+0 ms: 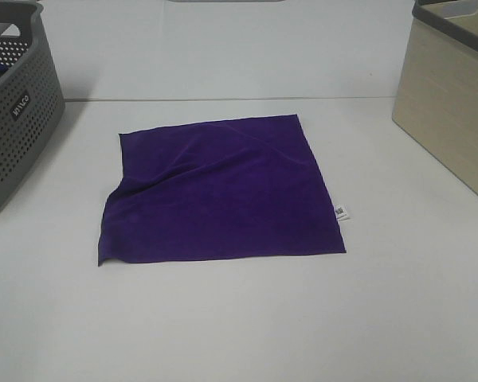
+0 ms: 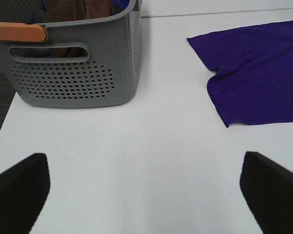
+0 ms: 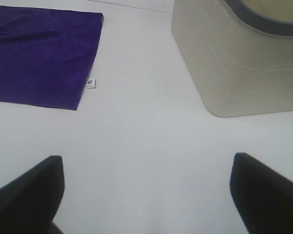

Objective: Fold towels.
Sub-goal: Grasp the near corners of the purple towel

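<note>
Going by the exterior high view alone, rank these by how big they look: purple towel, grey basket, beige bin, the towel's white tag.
1. purple towel, clearly largest.
2 and 3. grey basket and beige bin: they look alike, and the frame cuts both off, so I leave them unranked.
4. white tag, smallest.

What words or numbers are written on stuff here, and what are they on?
Basket: white brand letters on its side, too blurred to read for sure.
Tag on the towel: dark print, too small to read.
Bin: no writing shows.
So no text here is clear enough to quote.
</note>
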Robot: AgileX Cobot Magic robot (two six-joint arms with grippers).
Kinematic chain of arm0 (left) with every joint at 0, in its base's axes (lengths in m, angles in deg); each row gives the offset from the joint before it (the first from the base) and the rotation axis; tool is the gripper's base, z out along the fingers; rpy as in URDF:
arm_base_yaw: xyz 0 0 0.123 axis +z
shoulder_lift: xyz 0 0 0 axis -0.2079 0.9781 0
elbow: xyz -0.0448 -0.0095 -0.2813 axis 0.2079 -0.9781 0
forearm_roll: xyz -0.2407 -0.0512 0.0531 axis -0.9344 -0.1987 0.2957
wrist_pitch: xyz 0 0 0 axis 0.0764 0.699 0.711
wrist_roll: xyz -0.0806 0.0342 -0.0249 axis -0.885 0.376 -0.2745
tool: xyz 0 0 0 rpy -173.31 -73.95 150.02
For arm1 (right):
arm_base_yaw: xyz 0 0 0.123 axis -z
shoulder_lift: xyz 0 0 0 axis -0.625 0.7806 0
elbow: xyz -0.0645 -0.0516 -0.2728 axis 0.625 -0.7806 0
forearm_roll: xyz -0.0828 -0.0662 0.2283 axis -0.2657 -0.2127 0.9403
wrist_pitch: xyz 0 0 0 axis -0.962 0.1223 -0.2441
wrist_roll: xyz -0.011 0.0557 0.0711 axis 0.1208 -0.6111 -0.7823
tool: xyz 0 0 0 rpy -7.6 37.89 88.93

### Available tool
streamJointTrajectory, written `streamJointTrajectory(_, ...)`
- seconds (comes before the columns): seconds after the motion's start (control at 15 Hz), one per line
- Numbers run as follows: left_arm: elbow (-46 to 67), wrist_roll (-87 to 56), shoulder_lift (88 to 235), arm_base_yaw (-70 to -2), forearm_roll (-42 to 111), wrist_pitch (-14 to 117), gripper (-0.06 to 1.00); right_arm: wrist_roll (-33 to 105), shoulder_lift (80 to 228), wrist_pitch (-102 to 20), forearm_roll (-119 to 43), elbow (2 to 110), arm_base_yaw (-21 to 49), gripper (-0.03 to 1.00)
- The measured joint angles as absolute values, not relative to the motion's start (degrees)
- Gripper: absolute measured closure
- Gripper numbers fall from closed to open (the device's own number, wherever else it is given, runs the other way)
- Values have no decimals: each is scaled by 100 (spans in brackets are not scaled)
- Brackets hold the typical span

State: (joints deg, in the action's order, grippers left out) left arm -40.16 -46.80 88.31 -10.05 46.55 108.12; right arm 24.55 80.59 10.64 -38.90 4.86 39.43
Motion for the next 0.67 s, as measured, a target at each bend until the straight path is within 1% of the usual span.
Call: streamJointTrajectory(0.67, -4016, -4680, 8831, -1005, 4655, 10812, -4, 2455, 8059, 1064, -3862, 486, 3943, 7)
